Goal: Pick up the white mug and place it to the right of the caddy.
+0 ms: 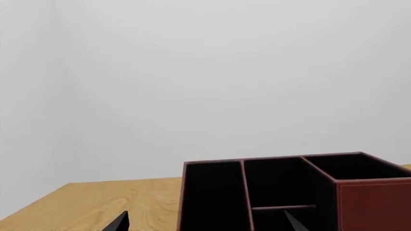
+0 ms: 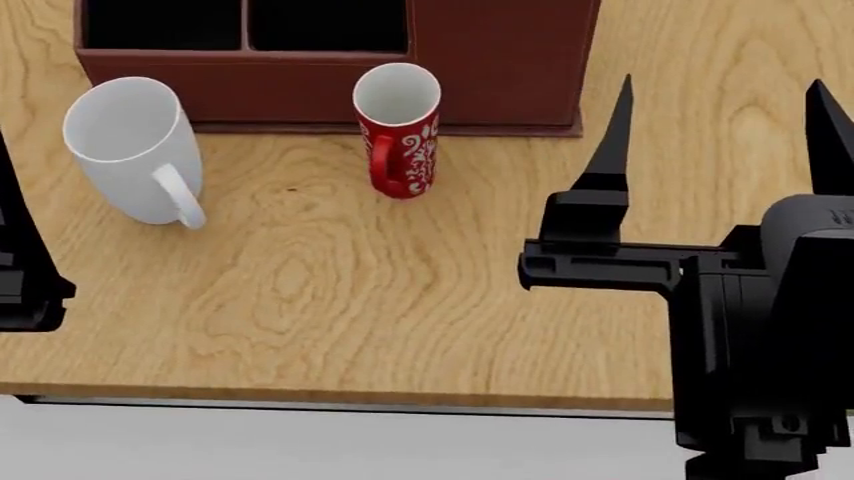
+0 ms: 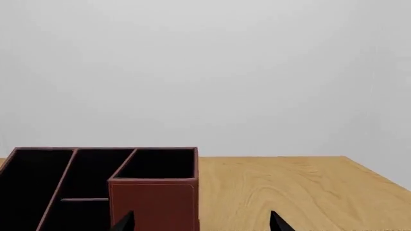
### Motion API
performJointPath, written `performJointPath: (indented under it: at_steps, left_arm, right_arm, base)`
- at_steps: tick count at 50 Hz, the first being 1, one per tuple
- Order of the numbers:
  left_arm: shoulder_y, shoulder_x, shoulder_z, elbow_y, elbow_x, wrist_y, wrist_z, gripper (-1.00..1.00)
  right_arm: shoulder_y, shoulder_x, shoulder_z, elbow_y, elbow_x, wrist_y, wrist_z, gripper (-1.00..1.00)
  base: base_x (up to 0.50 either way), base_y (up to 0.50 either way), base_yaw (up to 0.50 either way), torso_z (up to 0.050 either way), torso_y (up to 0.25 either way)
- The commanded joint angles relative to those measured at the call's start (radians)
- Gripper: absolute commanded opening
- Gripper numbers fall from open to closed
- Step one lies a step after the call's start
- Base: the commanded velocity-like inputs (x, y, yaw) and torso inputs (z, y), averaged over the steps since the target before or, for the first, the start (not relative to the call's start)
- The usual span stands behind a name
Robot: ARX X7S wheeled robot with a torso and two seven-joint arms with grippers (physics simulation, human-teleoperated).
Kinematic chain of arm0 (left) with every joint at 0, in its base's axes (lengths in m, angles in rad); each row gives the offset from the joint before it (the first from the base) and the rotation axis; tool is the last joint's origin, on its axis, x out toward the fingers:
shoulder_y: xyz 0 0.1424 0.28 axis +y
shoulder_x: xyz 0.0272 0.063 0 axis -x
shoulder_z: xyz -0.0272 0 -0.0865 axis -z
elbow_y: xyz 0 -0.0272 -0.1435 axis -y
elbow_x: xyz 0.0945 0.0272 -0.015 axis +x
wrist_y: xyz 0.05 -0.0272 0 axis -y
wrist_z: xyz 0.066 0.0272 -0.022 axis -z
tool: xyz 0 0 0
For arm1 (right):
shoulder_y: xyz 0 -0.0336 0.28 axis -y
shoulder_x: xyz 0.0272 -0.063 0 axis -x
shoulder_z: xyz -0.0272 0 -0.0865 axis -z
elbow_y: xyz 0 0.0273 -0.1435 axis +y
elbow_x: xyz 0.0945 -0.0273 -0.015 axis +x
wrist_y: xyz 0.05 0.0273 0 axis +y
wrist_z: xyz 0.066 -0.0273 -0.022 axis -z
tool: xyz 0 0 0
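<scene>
the left gripper [image 2: 20, 270] shows only as a dark sliver at the left edge of the head view, so i cannot tell how its fingers stand. the white mug [image 2: 134, 148] sits upright on the counter [image 2: 347, 300], just in front of the caddy [image 2: 494, 60] near its left end, handle toward the near edge. the red mug [image 2: 398, 130] stands at the caddy's front wall. the right gripper [image 2: 721, 130] hovers near the right front, fingers [image 2: 614, 135] spread wide, holding nothing.
</scene>
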Motion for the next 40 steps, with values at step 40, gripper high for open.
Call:
performJointPath:
  at_steps: [40]
  left_arm:
    - [-0.002,-0.019,0.015,0.024,-0.016,-0.016,-0.031,1.00]
  right_arm:
    - [-0.022,0.010,0.039,-0.018,0.063,-0.014,0.012,1.00]
  base:
    - [0.10,0.00,0.00,0.000,0.000]
